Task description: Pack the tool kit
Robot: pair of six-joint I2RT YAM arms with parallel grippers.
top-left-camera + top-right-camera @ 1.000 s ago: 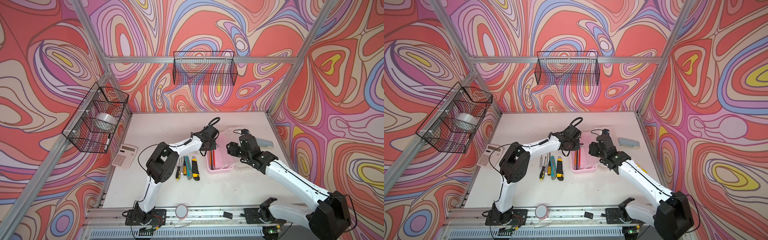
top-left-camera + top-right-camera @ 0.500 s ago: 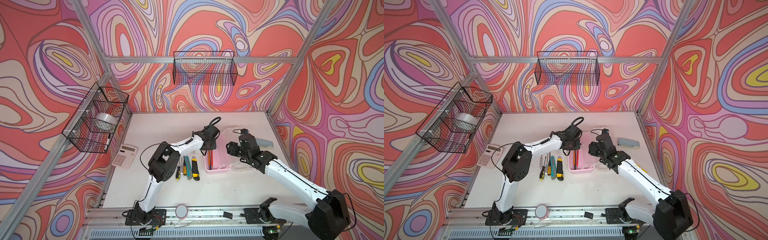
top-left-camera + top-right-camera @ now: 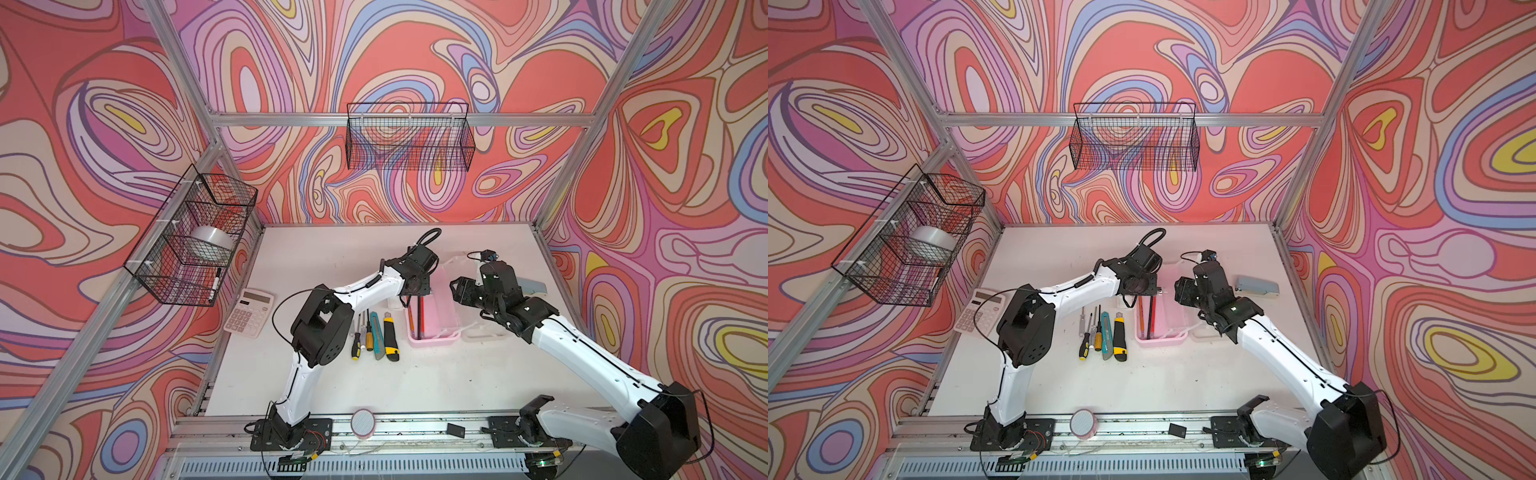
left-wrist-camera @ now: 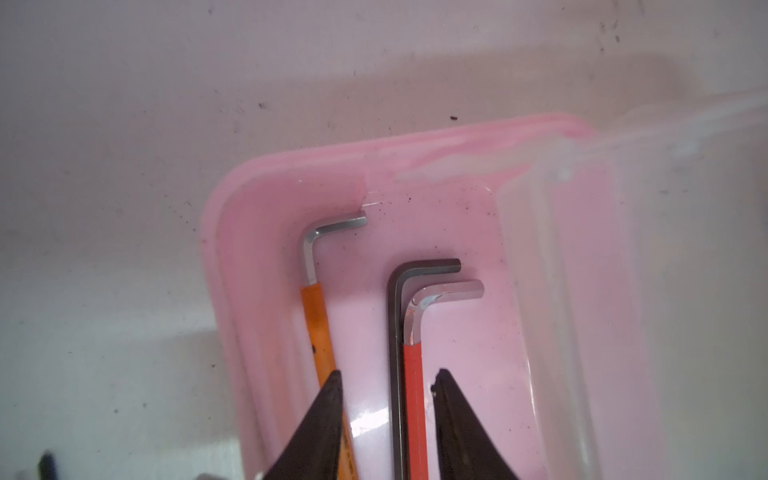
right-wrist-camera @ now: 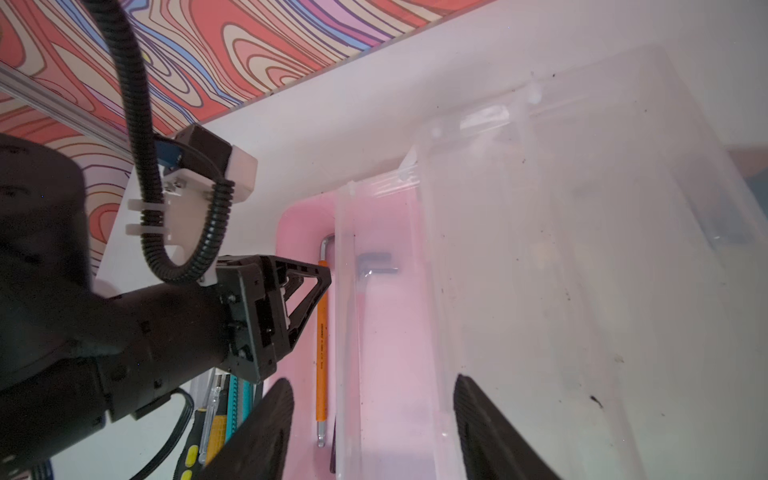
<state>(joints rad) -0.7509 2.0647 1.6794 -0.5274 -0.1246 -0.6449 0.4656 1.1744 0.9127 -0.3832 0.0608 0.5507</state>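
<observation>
The pink tool kit box (image 3: pixel 432 340) lies mid-table with its clear lid (image 5: pixel 540 249) swung up on the right side. Inside lie an orange hex key (image 4: pixel 318 324), a black one (image 4: pixel 395 332) and a red one (image 4: pixel 413 374). My left gripper (image 4: pixel 388 371) hovers open just above the box; the black and red keys lie between its fingers, untouched. My right gripper (image 5: pixel 372 378) is open, its fingers astride the lid's edge. Left of the box lie three screwdrivers (image 3: pixel 361 338), a teal knife (image 3: pixel 377 336) and a yellow-black knife (image 3: pixel 390 338).
A calculator (image 3: pixel 248 312) sits at the left edge. A grey stapler-like thing (image 3: pixel 1256 286) lies behind my right arm. A tape roll (image 3: pixel 363 422) and a small black square (image 3: pixel 456 429) rest on the front rail. Wire baskets (image 3: pixel 409 139) hang on the walls.
My left gripper has gone from shut to open over the box, and the hex key it carried now lies inside. The right arm has risen a little.
</observation>
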